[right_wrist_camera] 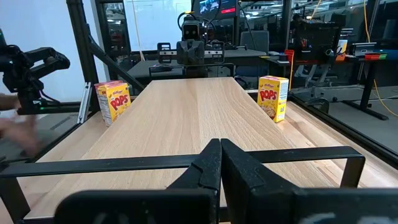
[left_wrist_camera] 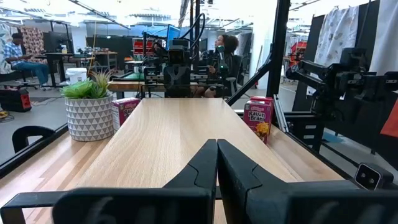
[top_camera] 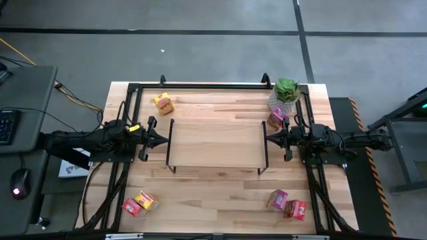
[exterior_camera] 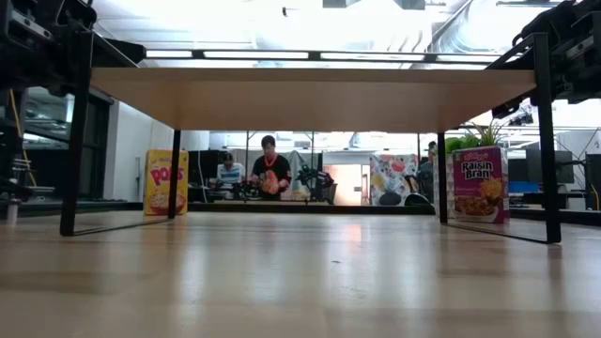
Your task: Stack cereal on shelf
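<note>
Overhead looks down; low camera level under shelf [exterior_camera: 310, 94]; wrists face across it.

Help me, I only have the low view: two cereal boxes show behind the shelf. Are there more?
Observer: Six overall. By your camera's table edge: a red box and a yellow box on the left, a magenta box and a second red box on the right.
Operator: Anything on the shelf?
Observer: No, the shelf top is bare.
Operator: The pincers?
Observer: The left pincer and right pincer are shut, one at each shelf end.

Table [top_camera: 220, 183] carries shelf [top_camera: 215, 143], cereal boxes [top_camera: 164, 103], plant [top_camera: 285, 92].
</note>
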`<act>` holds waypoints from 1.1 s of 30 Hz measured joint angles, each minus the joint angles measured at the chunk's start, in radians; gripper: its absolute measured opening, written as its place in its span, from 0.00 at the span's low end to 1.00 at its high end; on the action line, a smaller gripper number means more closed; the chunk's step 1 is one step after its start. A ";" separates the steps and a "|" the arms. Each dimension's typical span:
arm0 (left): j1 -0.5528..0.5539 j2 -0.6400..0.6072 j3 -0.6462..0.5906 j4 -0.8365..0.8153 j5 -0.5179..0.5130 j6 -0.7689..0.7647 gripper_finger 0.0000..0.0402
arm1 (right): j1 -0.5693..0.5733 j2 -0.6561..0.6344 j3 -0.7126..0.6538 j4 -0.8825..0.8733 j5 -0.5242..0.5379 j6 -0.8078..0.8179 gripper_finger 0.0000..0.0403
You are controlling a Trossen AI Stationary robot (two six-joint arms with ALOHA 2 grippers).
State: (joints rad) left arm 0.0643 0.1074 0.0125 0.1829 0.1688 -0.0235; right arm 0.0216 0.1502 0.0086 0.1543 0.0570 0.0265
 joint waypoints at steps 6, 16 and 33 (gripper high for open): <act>0.000 0.000 0.000 0.000 0.000 0.000 0.01 | 0.000 0.000 0.000 0.000 0.000 0.000 0.00; 0.000 0.000 0.000 0.001 0.000 0.000 0.01 | 0.000 0.000 0.000 0.000 0.000 0.000 0.00; 0.001 0.108 0.052 0.472 -0.393 -0.128 0.02 | 0.000 0.000 0.000 0.000 0.000 0.000 0.00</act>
State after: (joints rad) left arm 0.0654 0.2157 0.0650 0.6550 -0.2244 -0.1511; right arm 0.0218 0.1505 0.0086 0.1543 0.0568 0.0265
